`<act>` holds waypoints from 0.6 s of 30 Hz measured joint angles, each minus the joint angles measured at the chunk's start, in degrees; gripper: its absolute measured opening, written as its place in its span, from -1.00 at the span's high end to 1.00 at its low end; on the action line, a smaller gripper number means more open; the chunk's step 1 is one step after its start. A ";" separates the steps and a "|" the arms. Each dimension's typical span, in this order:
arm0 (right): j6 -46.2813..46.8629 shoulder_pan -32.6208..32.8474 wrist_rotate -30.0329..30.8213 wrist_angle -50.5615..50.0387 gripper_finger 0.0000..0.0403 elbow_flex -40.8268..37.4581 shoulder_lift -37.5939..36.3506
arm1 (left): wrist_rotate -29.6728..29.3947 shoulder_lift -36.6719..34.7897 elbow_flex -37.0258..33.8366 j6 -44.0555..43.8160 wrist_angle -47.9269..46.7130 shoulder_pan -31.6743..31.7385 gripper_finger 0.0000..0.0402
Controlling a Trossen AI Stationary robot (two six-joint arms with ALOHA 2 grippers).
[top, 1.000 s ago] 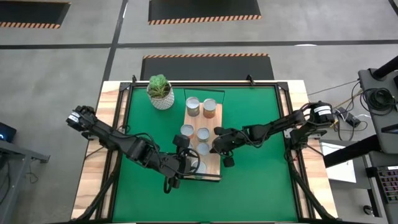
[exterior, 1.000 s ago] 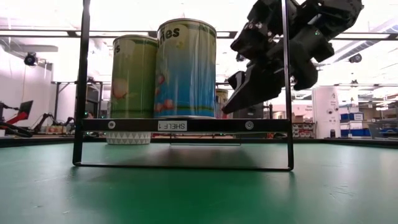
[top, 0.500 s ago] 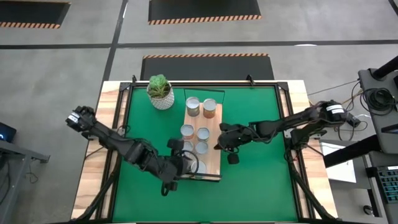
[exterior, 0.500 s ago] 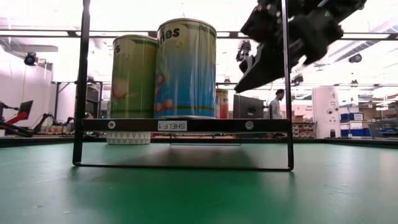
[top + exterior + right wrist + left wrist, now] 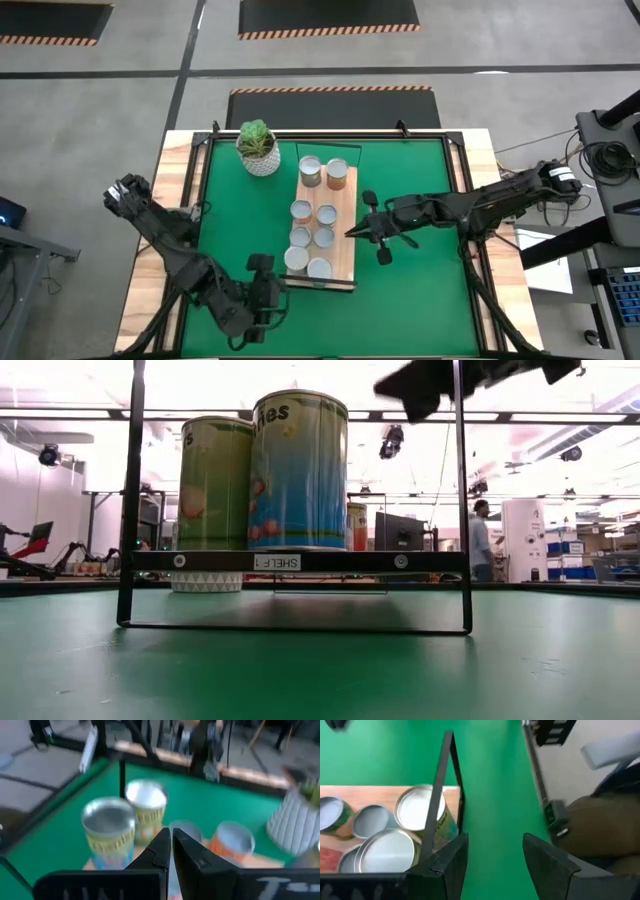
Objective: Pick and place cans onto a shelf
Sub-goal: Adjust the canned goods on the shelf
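Note:
The shelf (image 5: 343,246) is a light-brown wooden board on a dark metal frame over the green mat. Several cans with silver tops stand on it: two at the far end (image 5: 310,170), the others in pairs toward the near end (image 5: 319,267). The low view shows two of them, a blue-labelled can (image 5: 298,470) and a green one (image 5: 215,480). My left gripper (image 5: 272,292) is open and empty, off the shelf's near left corner; its wrist view (image 5: 495,865) shows the mat between its fingers. My right gripper (image 5: 352,231) is shut and empty, raised beside the shelf's right edge (image 5: 169,845).
A white pot with a green plant (image 5: 258,148) stands on the mat at the far left of the shelf. The shelf's thin dark frame posts (image 5: 461,490) rise at its near end. Bare green mat (image 5: 420,290) lies right of and in front of the shelf. A person (image 5: 481,540) stands far behind.
My left gripper has drawn back from the cans at the shelf's near end toward the table's near left corner, leaving them standing. My right gripper has risen almost straight up beside the shelf, nearly out of the low view.

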 joint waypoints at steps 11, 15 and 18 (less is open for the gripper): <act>-4.27 0.17 -0.07 9.16 0.95 0.00 -4.71 | -11.13 8.48 0.29 0.65 0.74 -3.99 0.73; -5.82 0.17 -0.10 11.50 0.95 0.00 -5.90 | -11.25 11.90 3.45 0.42 1.38 -4.66 0.97; -6.17 0.17 -0.10 13.14 0.95 0.00 -6.35 | -14.47 14.12 5.84 0.35 1.13 -5.36 0.95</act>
